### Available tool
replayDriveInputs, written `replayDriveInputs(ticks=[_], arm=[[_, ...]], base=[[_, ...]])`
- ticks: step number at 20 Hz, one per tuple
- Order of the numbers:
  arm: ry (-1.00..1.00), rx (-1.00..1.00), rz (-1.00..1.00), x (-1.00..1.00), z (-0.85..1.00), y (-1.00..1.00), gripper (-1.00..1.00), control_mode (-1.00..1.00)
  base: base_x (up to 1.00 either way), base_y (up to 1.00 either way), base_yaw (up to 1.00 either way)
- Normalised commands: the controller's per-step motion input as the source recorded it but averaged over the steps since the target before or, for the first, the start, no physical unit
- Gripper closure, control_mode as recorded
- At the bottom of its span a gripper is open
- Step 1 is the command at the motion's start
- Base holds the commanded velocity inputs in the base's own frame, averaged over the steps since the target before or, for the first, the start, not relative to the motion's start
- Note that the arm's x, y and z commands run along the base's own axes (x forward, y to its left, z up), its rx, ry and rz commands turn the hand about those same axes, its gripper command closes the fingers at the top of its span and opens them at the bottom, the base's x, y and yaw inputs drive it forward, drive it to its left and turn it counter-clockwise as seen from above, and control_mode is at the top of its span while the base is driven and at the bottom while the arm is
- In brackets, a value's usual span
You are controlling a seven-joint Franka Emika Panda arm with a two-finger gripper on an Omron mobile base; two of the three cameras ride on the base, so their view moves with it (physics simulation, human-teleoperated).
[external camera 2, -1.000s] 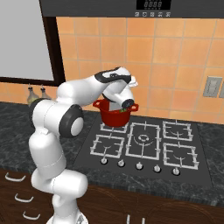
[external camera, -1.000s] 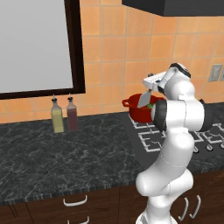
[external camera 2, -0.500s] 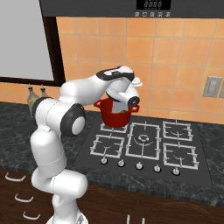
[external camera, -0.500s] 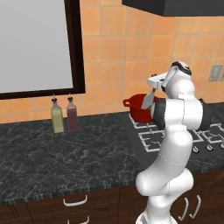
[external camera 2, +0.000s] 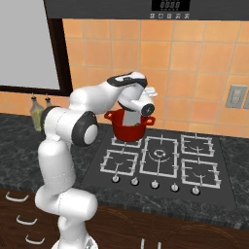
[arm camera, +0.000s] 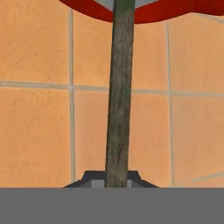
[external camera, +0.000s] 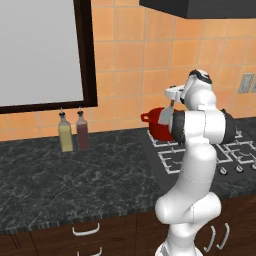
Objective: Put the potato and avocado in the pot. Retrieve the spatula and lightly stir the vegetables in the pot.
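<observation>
The red pot (external camera 2: 127,132) stands on the back left burner of the stove, and its side shows past my arm (external camera: 156,128). My gripper (external camera 2: 144,96) hangs just above the pot's rim, shut on the spatula's dark handle (arm camera: 118,109). The handle runs from between the dark fingertips (arm camera: 89,177) up to the pot's red rim (arm camera: 175,11). The spatula's pale-grey blade (external camera 2: 129,118) hangs down inside the pot. From the left side the gripper (external camera: 172,96) is above the pot and the blade is inside it. The potato and avocado are hidden.
Two bottles (external camera: 66,135) (external camera: 82,132) stand on the dark stone counter (external camera: 75,175) by the wall, left of the stove (external camera 2: 160,155). Orange wall tiles rise behind the pot. A range hood hangs above. My own arm blocks much of the pot from the left.
The hand has shifted a little to the right over the pot and turned, carrying the spatula with it. The pot and bottles have stayed in place.
</observation>
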Motion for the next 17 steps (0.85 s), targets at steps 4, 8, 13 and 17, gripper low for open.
replayDriveInputs(ticks=[4,8,13,17], arm=[[0.06,0.00,0.00,0.43,-1.00,0.00,1.00,-1.00],[-0.06,0.00,0.00,0.31,-0.94,0.01,1.00,-1.00],[-0.37,0.00,0.02,0.06,-0.12,0.00,1.00,-1.00],[-0.16,0.00,0.05,-0.05,0.16,0.00,1.00,-1.00]], base=[[0.00,0.00,0.00],[0.00,0.00,0.00],[0.00,0.00,0.00],[0.00,0.00,0.00]])
